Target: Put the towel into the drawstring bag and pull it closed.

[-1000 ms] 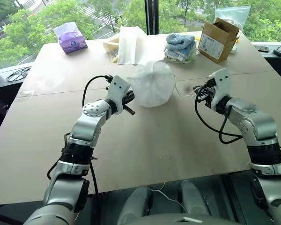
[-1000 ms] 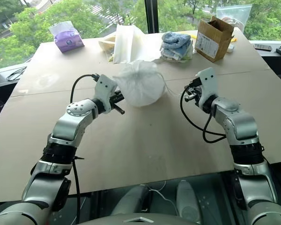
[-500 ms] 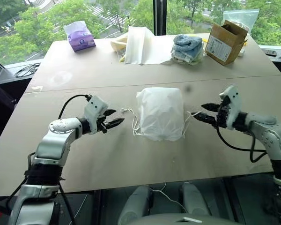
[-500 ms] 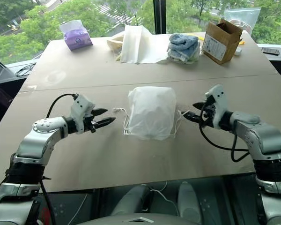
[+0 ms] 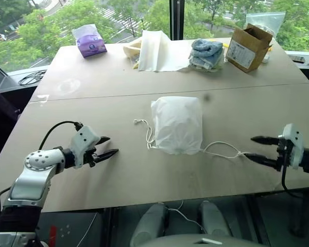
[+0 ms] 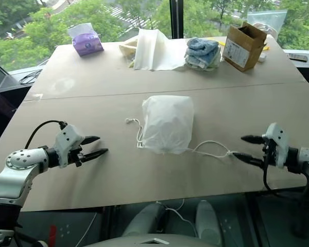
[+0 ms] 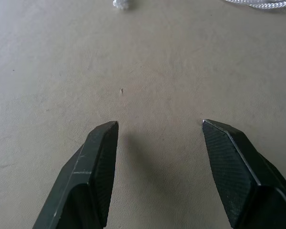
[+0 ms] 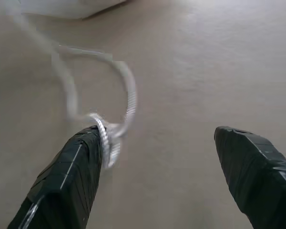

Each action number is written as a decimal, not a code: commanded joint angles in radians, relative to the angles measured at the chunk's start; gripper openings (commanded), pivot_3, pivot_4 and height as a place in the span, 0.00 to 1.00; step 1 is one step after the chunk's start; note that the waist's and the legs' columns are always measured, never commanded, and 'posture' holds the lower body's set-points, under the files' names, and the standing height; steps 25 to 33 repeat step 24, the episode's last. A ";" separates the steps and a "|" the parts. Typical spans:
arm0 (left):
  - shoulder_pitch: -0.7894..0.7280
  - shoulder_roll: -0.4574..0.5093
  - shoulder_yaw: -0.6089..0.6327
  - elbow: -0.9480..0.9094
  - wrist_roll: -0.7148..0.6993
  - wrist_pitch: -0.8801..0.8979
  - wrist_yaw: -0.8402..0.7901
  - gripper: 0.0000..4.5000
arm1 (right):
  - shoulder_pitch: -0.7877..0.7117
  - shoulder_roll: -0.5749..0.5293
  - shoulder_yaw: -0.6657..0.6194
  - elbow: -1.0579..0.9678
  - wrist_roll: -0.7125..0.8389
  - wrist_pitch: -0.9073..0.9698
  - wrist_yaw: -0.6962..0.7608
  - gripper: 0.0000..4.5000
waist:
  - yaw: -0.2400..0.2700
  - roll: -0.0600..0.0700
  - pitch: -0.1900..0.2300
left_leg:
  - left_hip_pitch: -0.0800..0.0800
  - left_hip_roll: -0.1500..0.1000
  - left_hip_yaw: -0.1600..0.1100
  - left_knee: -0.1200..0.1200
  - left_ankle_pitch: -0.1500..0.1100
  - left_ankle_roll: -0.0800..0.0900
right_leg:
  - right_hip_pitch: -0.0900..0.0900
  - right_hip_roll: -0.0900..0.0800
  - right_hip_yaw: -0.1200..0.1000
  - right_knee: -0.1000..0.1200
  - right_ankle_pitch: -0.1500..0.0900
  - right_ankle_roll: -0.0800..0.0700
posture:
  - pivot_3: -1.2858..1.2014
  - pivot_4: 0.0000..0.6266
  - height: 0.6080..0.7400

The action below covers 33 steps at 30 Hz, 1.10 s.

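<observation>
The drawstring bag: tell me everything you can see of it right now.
The drawstring bag is a thin white fabric pouch, bulging and rounded, lying on the table between the two grippers. Its gathered mouth faces the robot. White cords trail from both sides: a short one with a knotted end on the left, a longer loop on the right reaching the open right gripper, whose lower finger it touches. What is inside is hidden.
</observation>
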 commanded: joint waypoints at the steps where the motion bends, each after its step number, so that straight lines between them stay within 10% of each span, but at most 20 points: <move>1: -0.007 -0.035 -0.005 -0.030 -0.007 0.000 0.016 0.64 | -0.117 0.027 -0.098 -0.051 0.183 0.184 -0.068 0.86 | -0.002 0.005 0.003 | 0.000 0.000 0.001 0.000 0.000 0.000 | 0.000 0.000 0.001 0.000 0.001 0.000 | 0.52 0.24 1.00; 5: 0.001 -0.049 -0.003 -0.058 -0.010 0.008 0.021 0.64 | 0.157 -0.177 0.080 -0.165 0.027 0.050 0.258 0.86 | 0.046 0.001 0.001 | -0.004 0.002 -0.010 0.001 0.000 -0.001 | -0.001 0.002 -0.011 -0.001 0.001 0.000 | 0.52 0.24 1.00; 33: 0.040 -0.060 0.039 -0.106 -0.126 0.043 -0.066 0.64 | 0.107 -0.048 -0.028 -0.035 0.079 -0.056 0.198 0.86 | 0.019 0.004 0.003 | -0.004 0.002 -0.003 0.000 0.001 -0.002 | 0.000 0.001 -0.007 -0.008 0.004 0.001 | 0.52 0.24 1.00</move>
